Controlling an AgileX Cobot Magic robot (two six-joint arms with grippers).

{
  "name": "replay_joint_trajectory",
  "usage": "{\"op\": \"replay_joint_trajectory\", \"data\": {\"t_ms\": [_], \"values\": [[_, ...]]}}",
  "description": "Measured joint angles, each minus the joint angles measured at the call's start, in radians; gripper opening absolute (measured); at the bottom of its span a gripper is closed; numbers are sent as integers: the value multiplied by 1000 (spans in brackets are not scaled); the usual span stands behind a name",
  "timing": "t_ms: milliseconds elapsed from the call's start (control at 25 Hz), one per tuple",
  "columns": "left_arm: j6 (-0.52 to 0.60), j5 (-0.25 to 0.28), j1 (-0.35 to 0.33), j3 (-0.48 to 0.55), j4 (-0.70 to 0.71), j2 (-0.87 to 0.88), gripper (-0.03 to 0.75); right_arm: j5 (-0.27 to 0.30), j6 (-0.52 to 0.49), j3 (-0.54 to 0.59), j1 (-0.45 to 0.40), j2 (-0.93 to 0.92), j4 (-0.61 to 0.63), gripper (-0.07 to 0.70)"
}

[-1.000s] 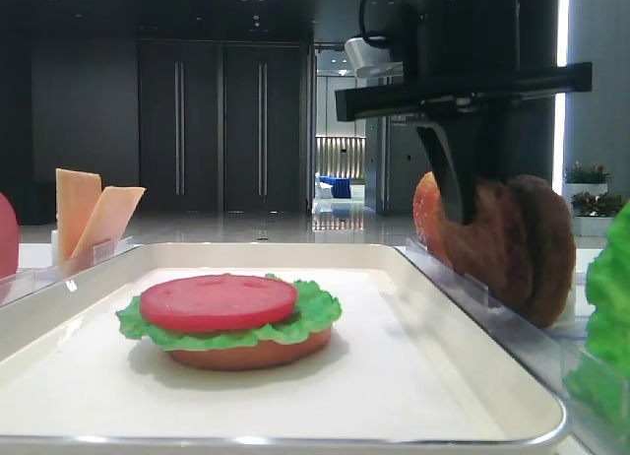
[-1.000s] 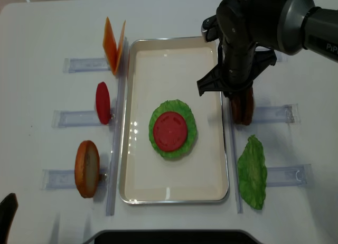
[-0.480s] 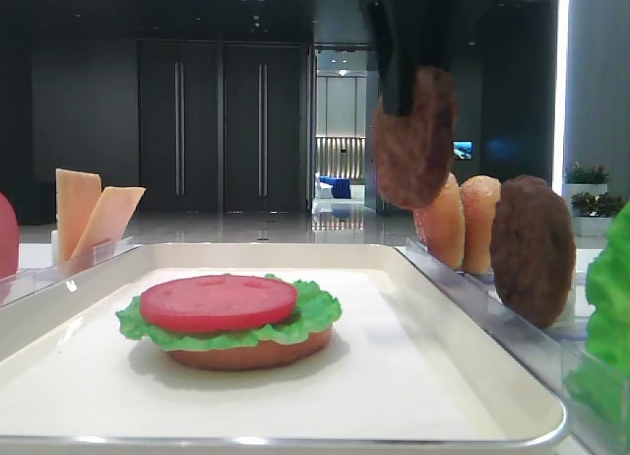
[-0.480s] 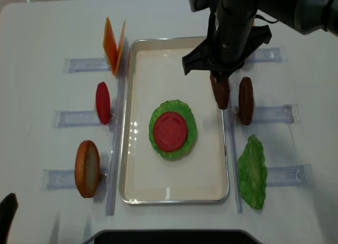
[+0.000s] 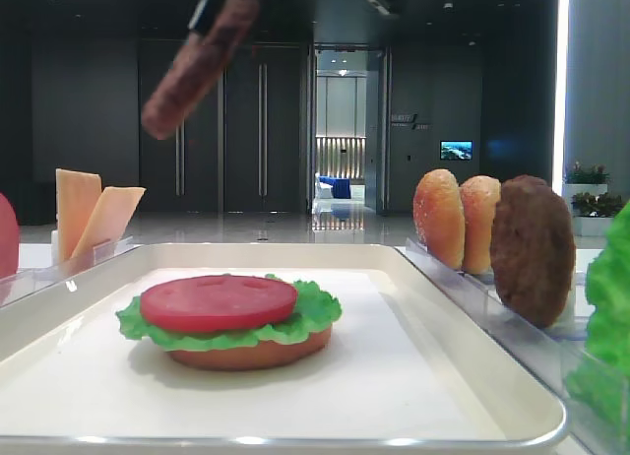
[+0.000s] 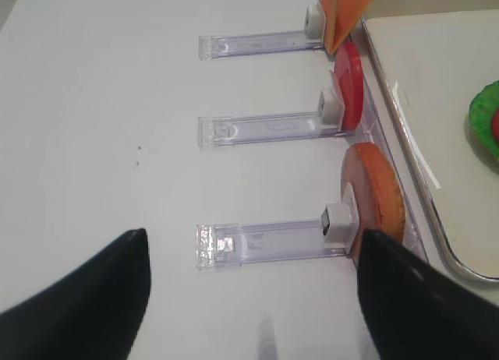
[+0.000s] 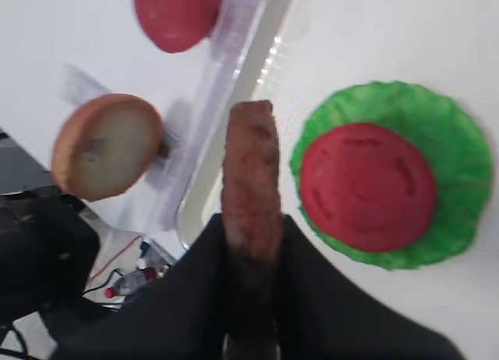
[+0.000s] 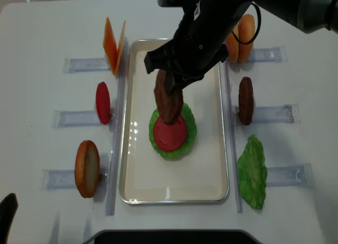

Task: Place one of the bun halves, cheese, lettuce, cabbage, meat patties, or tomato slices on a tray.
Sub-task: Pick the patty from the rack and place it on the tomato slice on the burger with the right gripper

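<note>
My right gripper (image 8: pixel 166 81) is shut on a brown meat patty (image 8: pixel 169 100), held on edge in the air over the cream-white tray (image 8: pixel 174 172). The patty (image 7: pixel 251 165) hangs just beside and above a stack in the tray's middle: a tomato slice (image 8: pixel 170 134) on a lettuce (image 8: pixel 189 142) leaf on a bun half (image 5: pixel 258 354). In the low side view the patty (image 5: pixel 197 66) tilts high above the stack's left side. My left gripper (image 6: pixel 249 298) stands open and empty over the table, left of the tray.
Clear racks flank the tray. On the right stand a second patty (image 8: pixel 245 100), two buns (image 8: pixel 238 31) and a lettuce leaf (image 8: pixel 252 172). On the left stand cheese slices (image 8: pixel 113 43), a tomato slice (image 8: pixel 103 102) and a bun half (image 8: pixel 87 168).
My right gripper has lifted one patty out of the right rack and carried it left across the tray rim to above the stack. The left gripper has stayed still.
</note>
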Motion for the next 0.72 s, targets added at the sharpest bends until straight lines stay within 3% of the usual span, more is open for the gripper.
{"op": "replay_joint_trajectory", "data": {"t_ms": [320,720], "values": [[0,0,0,0,0,0,633,-67,-222,85,1,0,245,109],[0,0,0,0,0,0,633,-154,-320,131,1,33,273,109]]}}
